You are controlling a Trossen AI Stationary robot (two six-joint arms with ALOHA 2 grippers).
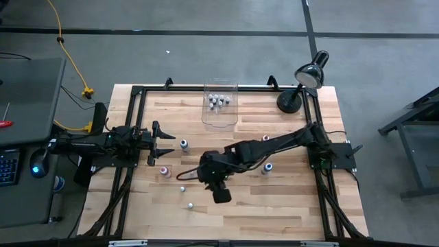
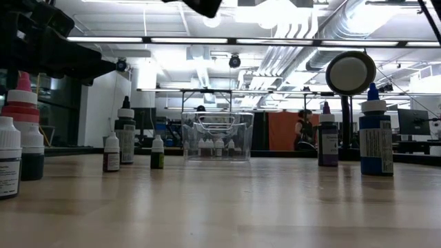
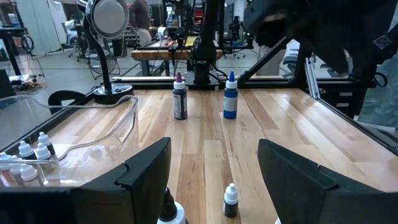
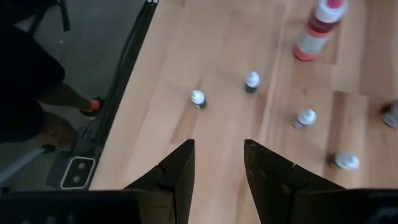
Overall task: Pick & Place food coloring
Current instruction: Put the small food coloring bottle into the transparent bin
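Small food coloring bottles stand upright and scattered on the wooden table: a pink one [image 1: 164,171], a pale one [image 1: 184,144], four tiny ones [image 1: 182,189] [image 1: 190,204] and a blue one [image 1: 267,167]. Several more sit inside the clear bin [image 1: 219,103] at the far edge. My right gripper [image 1: 208,182] hangs open above the table's middle, slanting down toward the left, with nothing between its fingers [image 4: 219,146]. The tiny bottles [image 4: 198,98] [image 4: 252,81] stand on the table beyond and below its fingertips. My left gripper [image 1: 164,142] waits open at the left side, level.
A black desk lamp [image 1: 302,89] stands at the far right corner. A black metal frame [image 1: 137,92] runs round the table. A purple bottle [image 3: 180,96] and a blue bottle [image 3: 230,96] stand near the right side. Bare wood lies at the near edge.
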